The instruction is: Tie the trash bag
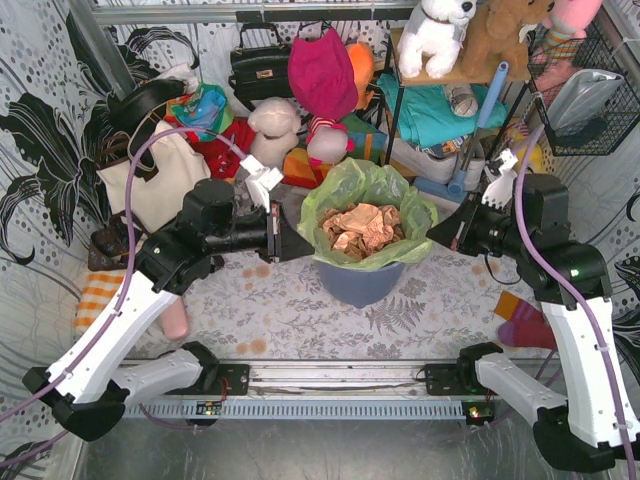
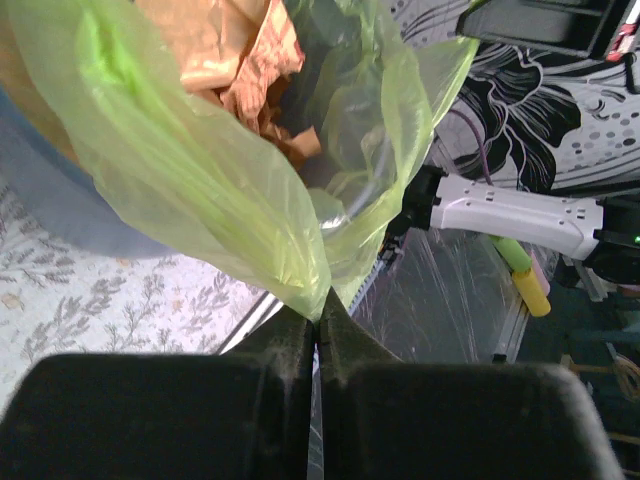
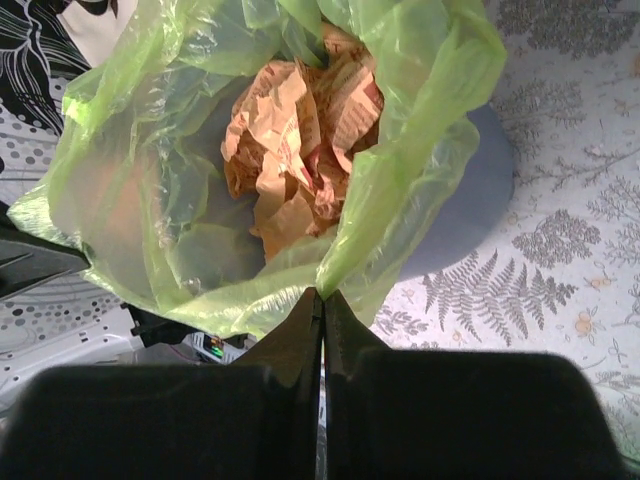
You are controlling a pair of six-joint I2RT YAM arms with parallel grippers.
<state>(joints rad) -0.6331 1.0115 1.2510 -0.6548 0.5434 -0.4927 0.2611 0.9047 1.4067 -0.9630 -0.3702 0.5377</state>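
The trash bag (image 1: 366, 190) is thin light-green plastic, lining a round blue-grey bin (image 1: 358, 281) at the table's middle, with crumpled tan paper (image 1: 362, 228) inside. My left gripper (image 1: 306, 243) reaches in from the left and is shut on the bag's left rim; in the left wrist view the green film (image 2: 210, 190) runs down into the closed fingertips of the left gripper (image 2: 319, 310). My right gripper (image 1: 434, 232) comes from the right and is shut on the bag's right rim. In the right wrist view a fold of the bag (image 3: 400, 200) is pinched at the right gripper's (image 3: 322, 295) tips.
Behind the bin lie a white canvas tote (image 1: 165, 180), a black handbag (image 1: 260, 70), plush toys (image 1: 275, 130) and a pink cloth (image 1: 325, 80). A shelf with folded fabric (image 1: 430, 110) stands back right, beside a wire basket (image 1: 585, 90). Socks (image 1: 525, 320) lie right; a striped cloth (image 1: 95, 300) left.
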